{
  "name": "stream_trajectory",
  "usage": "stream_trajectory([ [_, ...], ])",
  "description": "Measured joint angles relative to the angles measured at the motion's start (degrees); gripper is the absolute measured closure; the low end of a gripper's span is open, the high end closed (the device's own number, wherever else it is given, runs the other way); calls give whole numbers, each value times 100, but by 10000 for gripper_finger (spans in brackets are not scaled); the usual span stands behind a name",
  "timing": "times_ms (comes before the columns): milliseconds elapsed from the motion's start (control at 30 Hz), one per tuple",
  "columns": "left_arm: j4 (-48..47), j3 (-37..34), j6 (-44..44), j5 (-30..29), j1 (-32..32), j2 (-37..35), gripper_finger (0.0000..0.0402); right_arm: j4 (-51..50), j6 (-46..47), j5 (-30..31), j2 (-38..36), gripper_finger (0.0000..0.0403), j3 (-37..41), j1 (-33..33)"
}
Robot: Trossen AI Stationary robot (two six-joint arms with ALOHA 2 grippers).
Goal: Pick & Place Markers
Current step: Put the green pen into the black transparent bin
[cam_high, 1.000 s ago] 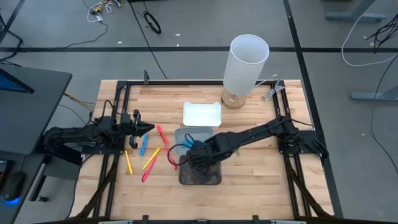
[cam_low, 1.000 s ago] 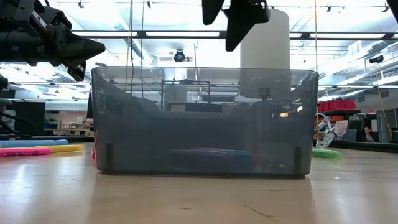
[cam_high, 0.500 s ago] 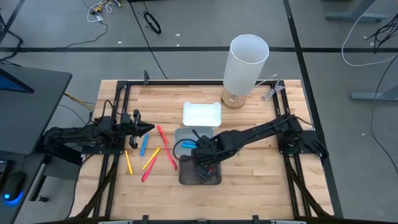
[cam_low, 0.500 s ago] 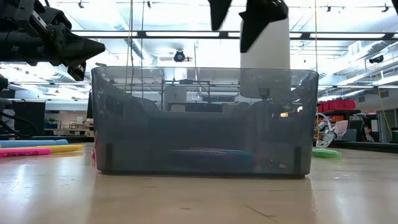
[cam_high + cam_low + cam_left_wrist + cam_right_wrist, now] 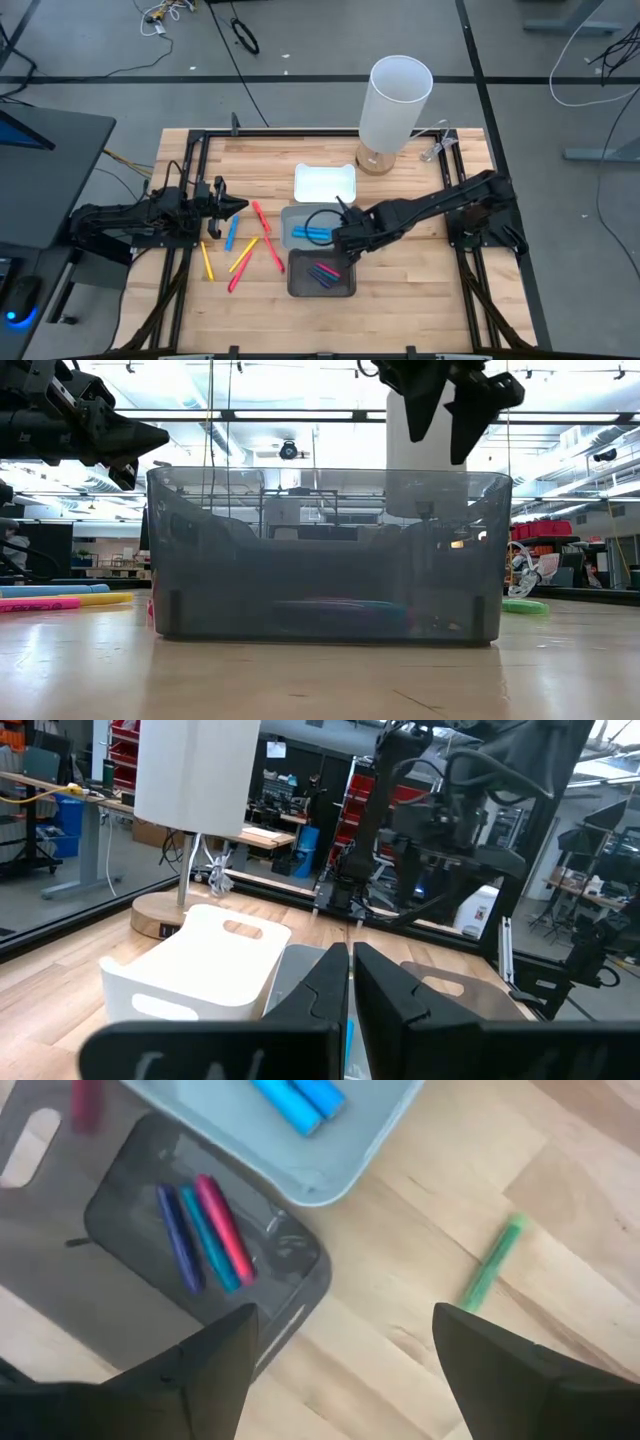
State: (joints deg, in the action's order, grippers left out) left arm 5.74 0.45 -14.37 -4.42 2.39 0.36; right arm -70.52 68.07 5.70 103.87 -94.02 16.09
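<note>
Three markers, purple, teal and pink (image 5: 205, 1230), lie flat in the dark grey tray (image 5: 322, 285). Two blue markers (image 5: 312, 233) lie in the pale blue tray (image 5: 296, 212). Red, blue, orange and yellow markers (image 5: 243, 255) lie loose on the wood to the trays' left. A green marker (image 5: 492, 1263) lies on the wood right of the trays. My right gripper (image 5: 345, 1370) is open and empty, raised above the dark tray's far right corner (image 5: 343, 242). My left gripper (image 5: 236, 207) is shut and empty, raised at the table's left above the loose markers.
A white tray (image 5: 325, 183) sits beyond the pale blue one. A tall white cylinder lamp (image 5: 399, 100) stands on a round wooden base at the far edge. A black frame (image 5: 300, 131) borders the table. Bare wood lies near and to the right of the trays.
My right gripper has drawn away from over the middle of the dark grey tray toward the table's right and far side, uncovering the three markers lying in that tray. My left arm has kept still.
</note>
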Motion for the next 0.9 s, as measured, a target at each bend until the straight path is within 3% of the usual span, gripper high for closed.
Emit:
stream_trajectory([
  [400, 0, 0, 0, 2, 0, -2, 378, 322, 27, 163, -577, 105, 1007, -429],
  [900, 0, 0, 0, 2, 1, -2, 378, 418, 289, -230, -1008, 105, 1948, -920],
])
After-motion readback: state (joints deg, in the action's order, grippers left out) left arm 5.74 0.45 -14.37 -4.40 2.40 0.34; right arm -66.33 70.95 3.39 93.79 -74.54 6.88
